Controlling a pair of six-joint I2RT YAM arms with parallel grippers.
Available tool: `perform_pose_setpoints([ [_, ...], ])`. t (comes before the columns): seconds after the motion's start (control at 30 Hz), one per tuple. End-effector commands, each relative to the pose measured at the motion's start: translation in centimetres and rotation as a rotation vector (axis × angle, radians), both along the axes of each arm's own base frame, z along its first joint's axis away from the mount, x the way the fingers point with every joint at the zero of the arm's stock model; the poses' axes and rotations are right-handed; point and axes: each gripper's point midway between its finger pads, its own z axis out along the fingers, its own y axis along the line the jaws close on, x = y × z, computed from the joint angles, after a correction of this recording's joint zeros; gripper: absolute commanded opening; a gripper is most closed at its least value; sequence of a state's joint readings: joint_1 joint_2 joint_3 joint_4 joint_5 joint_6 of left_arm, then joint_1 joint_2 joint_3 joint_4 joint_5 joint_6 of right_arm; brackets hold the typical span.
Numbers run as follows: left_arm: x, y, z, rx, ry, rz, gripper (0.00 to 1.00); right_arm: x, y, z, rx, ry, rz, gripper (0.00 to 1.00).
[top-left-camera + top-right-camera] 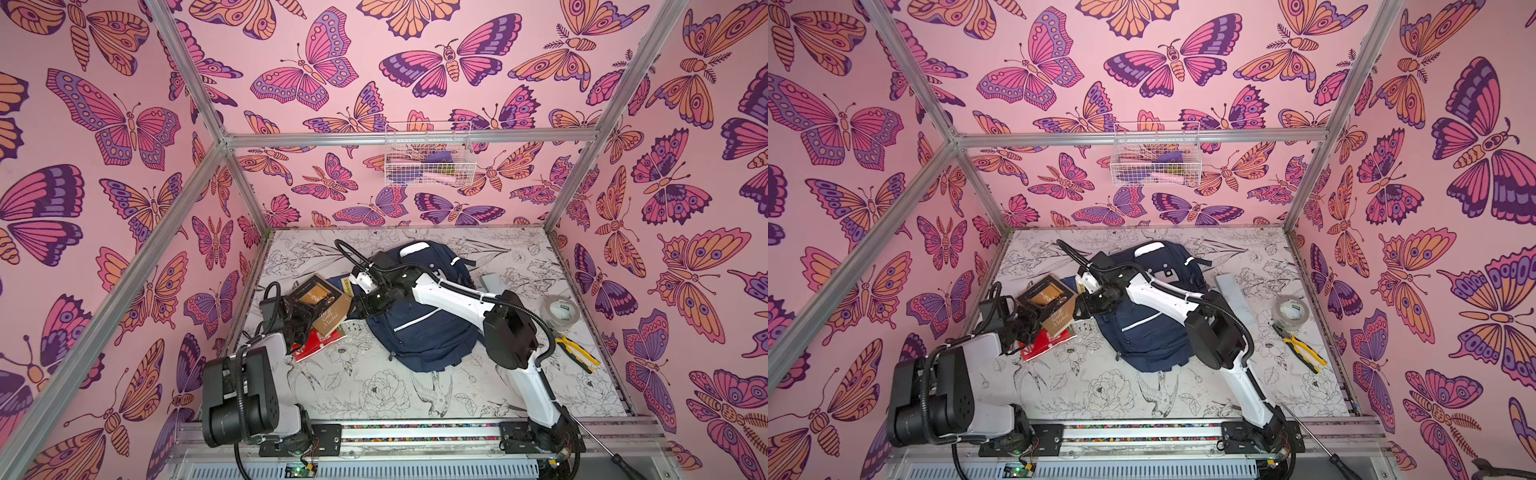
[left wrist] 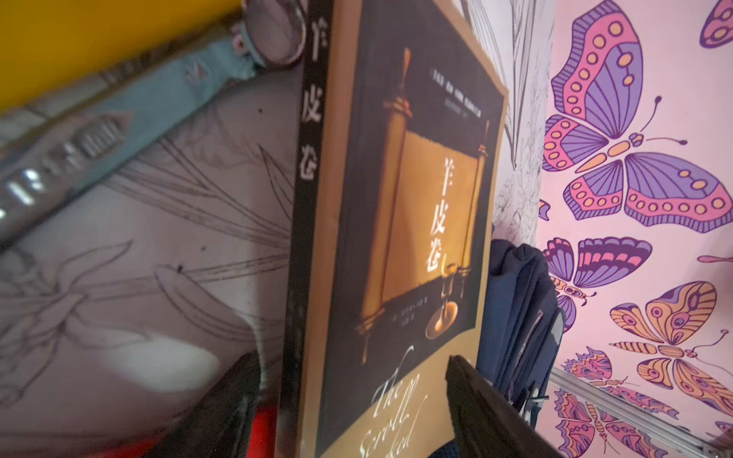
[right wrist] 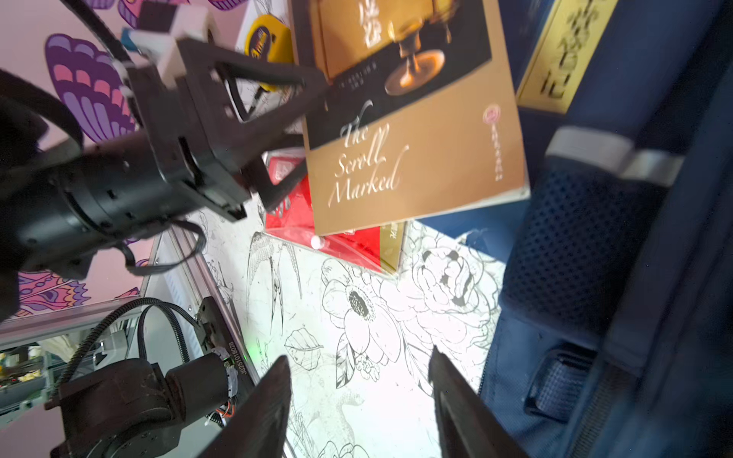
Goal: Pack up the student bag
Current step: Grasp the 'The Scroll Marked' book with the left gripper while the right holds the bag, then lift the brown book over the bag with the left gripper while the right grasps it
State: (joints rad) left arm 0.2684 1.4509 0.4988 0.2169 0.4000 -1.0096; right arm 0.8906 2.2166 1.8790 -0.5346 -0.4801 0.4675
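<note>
- Closest to the camera ran the rail (image 1: 419, 432) that carried both arms, so each one reached forward over the table (image 1: 374, 386).
- The bag (image 1: 419, 336) lay flat in the middle of the table, partly under the right arm. Its side was turned toward the books, probably so that they could be brought in from there. Its opening I could not see clearly.
- The left gripper (image 3: 305, 131) had its jaws wide apart around the edge of the brown book (image 1: 326, 309), one finger over the cover and one under it. The book was tilted, with one side raised off the red book (image 1: 322, 345) below it, which suggested a lift had begun. Whether the fingers really pressed on it I could not tell.
- The right gripper (image 3: 359, 357) hung with its jaws apart and nothing between them, just beside the edge of the bag and near the brown book. I judged that it waited there to steady the bag or to help guide the book.
- The tape roll (image 1: 559, 313) and the pliers (image 1: 579, 355) lay well apart from the books, on the right side of the table, and seemed not needed for this step.
</note>
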Motion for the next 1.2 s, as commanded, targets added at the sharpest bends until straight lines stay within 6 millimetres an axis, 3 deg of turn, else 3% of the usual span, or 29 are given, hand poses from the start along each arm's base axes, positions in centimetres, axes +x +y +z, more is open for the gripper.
perform_pose_setpoints([
  [0.0, 1.3, 0.7, 0.2, -0.010, -0.057, 0.032, 0.78, -0.6, -0.1, 2.3, 0.054, -0.003, 0.006, 0.57],
  [0.2, 1.8, 0.2, -0.6, -0.046, -0.086, 0.016, 0.59, -1.1, -1.1, 2.1, 0.046, 0.000, -0.006, 0.54],
  [0.37, 1.5, 0.0, -0.6, -0.060, -0.071, 0.011, 0.34, -1.1, -1.2, 3.2, 0.070, -0.005, -0.023, 0.52],
  [0.53, 1.6, -0.1, 0.8, -0.069, -0.100, 0.015, 0.15, -1.1, -1.6, 4.4, 0.074, -0.025, -0.035, 0.49],
  [0.6, 2.0, -0.1, 1.9, -0.066, -0.121, 0.008, 0.12, -1.1, -1.9, 5.0, 0.074, -0.036, -0.045, 0.48],
  [0.67, 2.3, -0.3, 3.2, -0.057, -0.144, -0.014, 0.00, -1.0, -2.1, 5.9, 0.083, -0.048, -0.056, 0.48],
  [0.9, 2.1, -1.0, 8.2, 0.062, -0.173, -0.084, 0.00, -0.6, -3.7, 10.0, 0.091, -0.136, -0.098, 0.47],
  [0.97, 1.7, -1.5, 11.2, 0.148, -0.205, -0.119, 0.00, -0.2, -4.9, 11.4, 0.087, -0.171, -0.125, 0.49],
  [1.07, 1.7, -3.6, 14.0, 0.215, -0.238, -0.212, 0.00, 0.5, -7.1, 13.4, 0.087, -0.217, -0.177, 0.54],
  [1.17, 1.9, -7.1, 16.5, 0.188, -0.308, -0.352, 0.00, 1.3, -10.0, 14.9, 0.107, -0.227, -0.236, 0.56],
])
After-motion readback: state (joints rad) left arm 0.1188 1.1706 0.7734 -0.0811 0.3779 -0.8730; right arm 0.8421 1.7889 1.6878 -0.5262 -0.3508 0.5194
